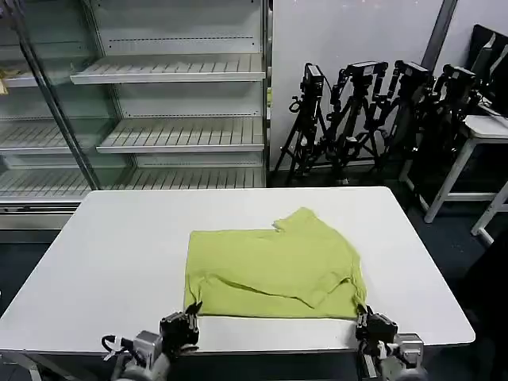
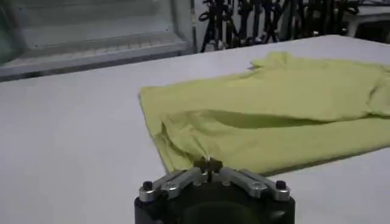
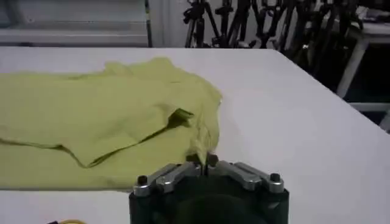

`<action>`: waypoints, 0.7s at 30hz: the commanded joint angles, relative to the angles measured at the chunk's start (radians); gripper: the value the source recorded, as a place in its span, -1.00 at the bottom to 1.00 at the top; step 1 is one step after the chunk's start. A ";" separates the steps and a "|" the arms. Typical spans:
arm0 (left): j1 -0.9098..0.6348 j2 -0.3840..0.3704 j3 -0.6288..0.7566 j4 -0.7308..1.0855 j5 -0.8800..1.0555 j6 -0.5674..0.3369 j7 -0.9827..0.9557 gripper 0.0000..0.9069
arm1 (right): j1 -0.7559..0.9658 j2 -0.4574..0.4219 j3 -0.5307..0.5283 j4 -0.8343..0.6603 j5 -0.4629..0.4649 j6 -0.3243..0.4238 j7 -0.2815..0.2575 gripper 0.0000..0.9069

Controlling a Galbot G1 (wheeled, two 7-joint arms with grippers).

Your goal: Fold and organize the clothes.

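Observation:
The clothes are one lime-green T-shirt, lying partly folded in a rough rectangle on the white table, with a sleeve or collar part poking out at the far side. My left gripper sits at the shirt's near left corner, shut on the fabric; in the left wrist view the shirt bunches up into the closed left gripper. At the near right corner my right gripper is likewise shut, and in the right wrist view a pinch of shirt rises from the right gripper.
White shelving stands behind the table at the back left. Several black tripods crowd the back right beside another white table. Bare tabletop lies on both sides of the shirt and beyond it.

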 commanded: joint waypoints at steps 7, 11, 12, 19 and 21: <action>0.131 0.025 -0.028 -0.116 0.021 0.002 -0.018 1.00 | -0.156 0.010 0.029 0.111 -0.072 0.087 -0.081 1.00; 0.126 0.034 -0.058 -0.137 0.008 0.002 -0.017 1.00 | -0.128 0.019 0.039 0.116 -0.077 0.156 -0.061 1.00; 0.125 0.037 -0.074 -0.150 -0.002 0.002 -0.023 1.00 | -0.115 0.019 0.044 0.117 -0.076 0.168 -0.052 1.00; 0.060 0.059 -0.180 -0.224 -0.241 0.003 -0.109 1.00 | -0.036 0.022 0.064 0.119 -0.050 0.174 -0.020 1.00; 0.028 0.072 -0.184 -0.205 -0.257 0.002 -0.110 1.00 | 0.011 0.008 0.059 0.094 -0.036 0.195 0.011 1.00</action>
